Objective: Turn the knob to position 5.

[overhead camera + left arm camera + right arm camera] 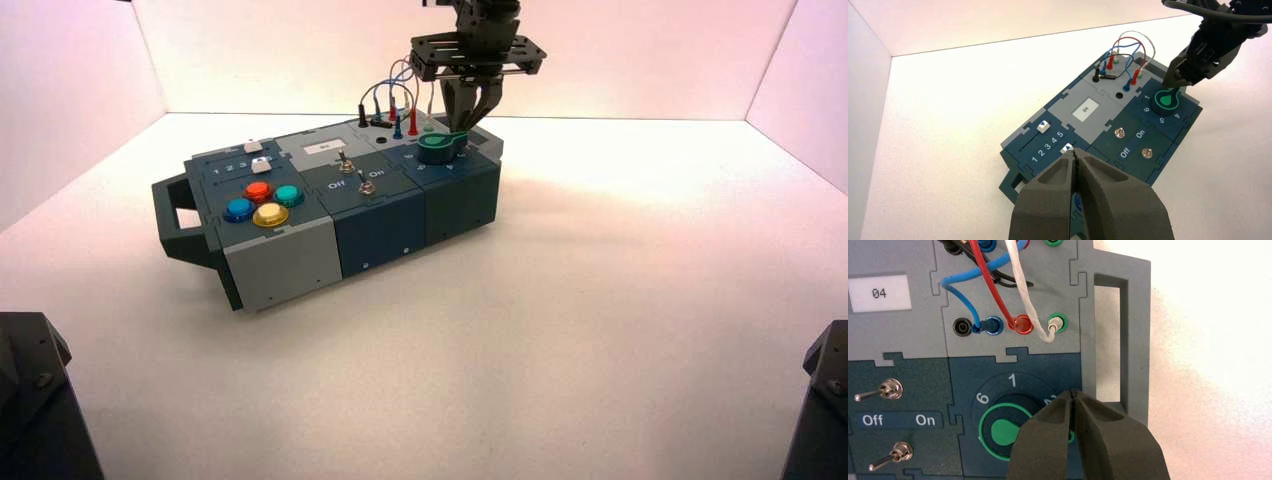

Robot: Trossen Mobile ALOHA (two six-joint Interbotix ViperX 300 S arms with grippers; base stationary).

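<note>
The teal-green knob (440,147) (1166,100) (1005,431) sits at the right end of the box (380,225), inside a ring of white numbers. My right gripper (462,128) (1170,82) (1074,392) hangs straight over the knob's outer side, shut, fingertips together. Its fingers cover the pointer tab; a sliver of green shows beneath them, near the half-hidden 2. I cannot tell whether they touch the tab. The numbers 6 and 1 are in plain sight. My left gripper (1074,152) is shut, holds nothing and hovers high, clear of the box.
Two metal toggle switches (890,389) with Off and On lettering lie beside the knob. Red, blue and white wires (998,285) arch over the sockets behind it. Coloured push buttons (264,203), two sliders (1043,127) and a handle (178,222) fill the left end.
</note>
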